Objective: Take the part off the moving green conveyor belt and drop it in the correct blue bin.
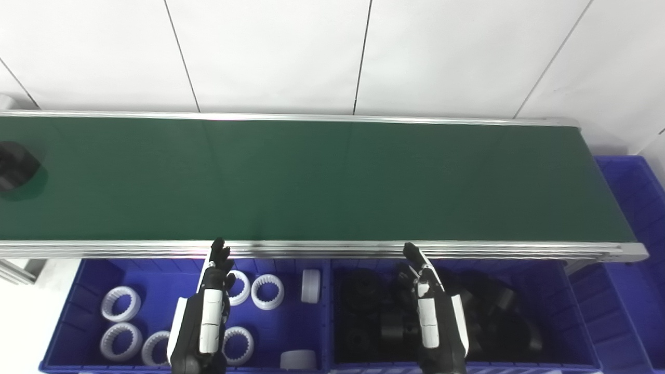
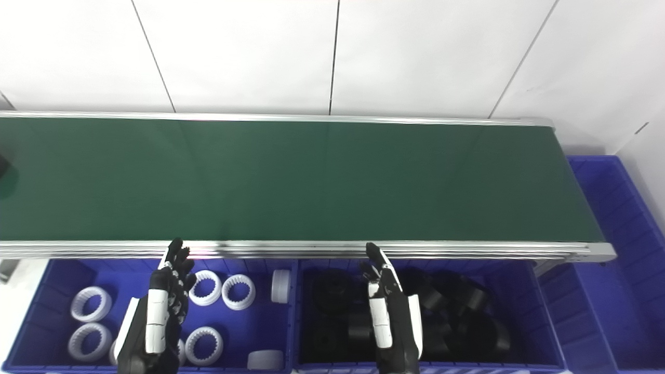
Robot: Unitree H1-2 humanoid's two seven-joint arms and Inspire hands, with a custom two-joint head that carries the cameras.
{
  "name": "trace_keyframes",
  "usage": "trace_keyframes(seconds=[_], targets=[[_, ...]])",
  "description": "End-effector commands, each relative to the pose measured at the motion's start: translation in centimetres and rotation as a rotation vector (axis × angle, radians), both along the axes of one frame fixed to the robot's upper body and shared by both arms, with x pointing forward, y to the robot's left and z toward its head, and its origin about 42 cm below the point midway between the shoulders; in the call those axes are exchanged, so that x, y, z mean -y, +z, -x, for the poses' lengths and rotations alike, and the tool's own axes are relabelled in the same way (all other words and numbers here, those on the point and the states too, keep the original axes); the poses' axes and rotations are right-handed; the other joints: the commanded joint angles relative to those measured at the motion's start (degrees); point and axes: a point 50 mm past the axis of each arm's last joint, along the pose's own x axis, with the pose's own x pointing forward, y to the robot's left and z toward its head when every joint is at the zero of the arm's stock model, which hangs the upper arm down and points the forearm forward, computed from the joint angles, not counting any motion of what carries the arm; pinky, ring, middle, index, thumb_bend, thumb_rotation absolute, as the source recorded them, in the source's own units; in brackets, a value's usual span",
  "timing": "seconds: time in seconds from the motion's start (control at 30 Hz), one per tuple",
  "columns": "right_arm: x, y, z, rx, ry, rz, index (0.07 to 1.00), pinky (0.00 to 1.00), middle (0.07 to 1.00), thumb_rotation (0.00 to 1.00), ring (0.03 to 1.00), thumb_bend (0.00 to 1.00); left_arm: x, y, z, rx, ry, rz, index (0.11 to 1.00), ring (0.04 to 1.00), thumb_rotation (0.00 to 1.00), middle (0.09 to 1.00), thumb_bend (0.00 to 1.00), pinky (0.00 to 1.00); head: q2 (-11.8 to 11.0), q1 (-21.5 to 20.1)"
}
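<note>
At the far left edge of the long green conveyor belt [image 1: 311,179] sits a black round part [image 1: 15,165], partly cut off by the frame. It lies well apart from both hands, up and to the left of them, on the belt's middle band. Left hand [image 1: 205,311] hovers over the blue plastic bin of white toothed rings [image 1: 91,291], fingers extended and apart, holding nothing, fingertips near the belt's near aluminium rail [image 1: 322,249]. Right hand [image 1: 434,311] hovers over the adjoining blue bin of black parts [image 1: 563,311], likewise released, fingers straight, empty. Left hand is the closer one to the part, though the near rail and much bare belt lie between. Third blue bin [image 1: 634,208] stands past the belt's right end.
</note>
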Motion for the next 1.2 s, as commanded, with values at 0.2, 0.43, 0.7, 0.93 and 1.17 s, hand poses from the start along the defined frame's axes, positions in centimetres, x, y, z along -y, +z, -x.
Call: trace_keyframes(seconds=[0.2, 0.43, 0.7, 0.93, 1.17], targets=[[-0.02, 0.93, -0.08, 0.045, 0.003, 0.009, 0.907, 0.95, 0.936, 1.0, 0.932, 0.84, 0.13, 1.36, -0.16, 0.047, 0.0, 0.016, 1.0, 1.0, 1.0, 1.0, 0.55, 1.0, 0.12, 0.04], [-0.02, 0.98, -0.09, 0.05, 0.006, 0.005, 0.912, 0.96, 0.946, 1.0, 0.945, 0.83, 0.15, 1.47, -0.08, 0.039, -0.001, 0.035, 1.0, 1.0, 1.0, 1.0, 0.53, 1.0, 0.21, 0.01], [-0.02, 1.05, -0.09, 0.05, 0.009, 0.002, 0.908, 0.95, 0.946, 1.0, 0.948, 0.83, 0.13, 1.52, -0.01, 0.039, -0.006, 0.026, 1.0, 1.0, 1.0, 1.0, 0.53, 1.0, 0.24, -0.1], [-0.03, 1.09, -0.07, 0.049, 0.011, -0.008, 0.91, 0.94, 0.946, 1.0, 0.945, 0.84, 0.17, 1.47, 0.02, 0.05, -0.003, 0.025, 1.0, 1.0, 1.0, 1.0, 0.53, 1.0, 0.24, -0.06], [0.0, 1.06, -0.1, 0.052, 0.012, -0.01, 0.909, 0.93, 0.945, 1.0, 0.938, 0.83, 0.16, 1.45, 0.0, 0.049, -0.008, 0.023, 1.0, 1.0, 1.0, 1.0, 0.56, 1.0, 0.33, -0.09]])
